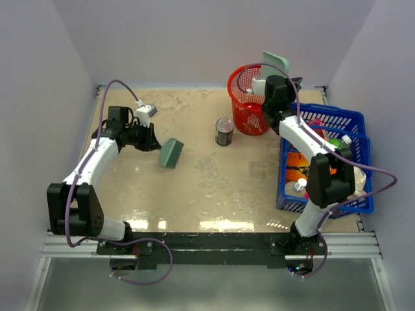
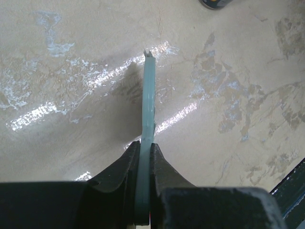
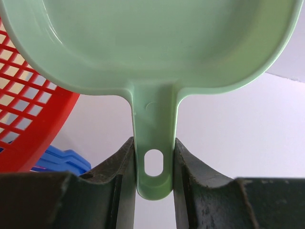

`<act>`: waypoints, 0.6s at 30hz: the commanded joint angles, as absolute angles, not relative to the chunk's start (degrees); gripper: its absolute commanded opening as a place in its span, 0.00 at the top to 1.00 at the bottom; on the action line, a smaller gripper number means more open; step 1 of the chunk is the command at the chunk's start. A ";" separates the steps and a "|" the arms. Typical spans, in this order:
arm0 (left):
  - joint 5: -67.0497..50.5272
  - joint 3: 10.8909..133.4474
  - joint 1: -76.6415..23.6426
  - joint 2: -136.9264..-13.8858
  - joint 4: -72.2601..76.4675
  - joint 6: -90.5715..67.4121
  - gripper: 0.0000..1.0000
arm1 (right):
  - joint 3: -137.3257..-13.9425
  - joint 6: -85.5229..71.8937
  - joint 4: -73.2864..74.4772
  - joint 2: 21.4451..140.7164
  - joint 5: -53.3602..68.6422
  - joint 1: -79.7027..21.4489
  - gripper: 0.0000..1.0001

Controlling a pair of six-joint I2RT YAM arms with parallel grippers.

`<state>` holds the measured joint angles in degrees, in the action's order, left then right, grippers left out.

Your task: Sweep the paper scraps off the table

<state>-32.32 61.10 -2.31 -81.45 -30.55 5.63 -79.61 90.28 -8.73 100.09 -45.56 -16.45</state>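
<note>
No paper scraps show in any view. The beige mottled table [image 1: 194,188] lies under both arms. My left gripper [image 1: 154,139] is shut on the handle of a teal hand brush [image 1: 171,153], whose head rests low over the table's left middle. In the left wrist view the thin brush handle [image 2: 148,105] runs edge-on out of the gripper [image 2: 145,148]. My right gripper [image 1: 275,81] is shut on the handle of a pale green dustpan [image 1: 275,63], held up over the red basket [image 1: 246,120]. In the right wrist view the dustpan [image 3: 152,43] fills the top, its handle pinched in the gripper [image 3: 153,157].
A tin can [image 1: 224,131] stands on the table just left of the red basket, whose mesh wall [image 3: 28,124] shows under the pan. A blue crate [image 1: 337,116] with packaged goods sits along the right side. Pale lilac walls enclose the table.
</note>
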 commanded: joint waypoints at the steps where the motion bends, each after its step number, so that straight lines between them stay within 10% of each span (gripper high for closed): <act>1: -33.58 63.01 -2.29 -81.47 -29.09 6.59 1.00 | -81.48 88.69 -12.82 97.38 -46.67 -16.44 1.00; 18: -38.49 64.51 -2.29 -79.80 -33.40 9.67 1.00 | -86.40 70.05 -6.86 96.34 -45.10 -17.84 1.00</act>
<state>-34.96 61.54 -2.31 -81.62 -32.91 8.16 -83.57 77.30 -7.70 100.12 -46.76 -16.73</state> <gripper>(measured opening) 0.144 0.324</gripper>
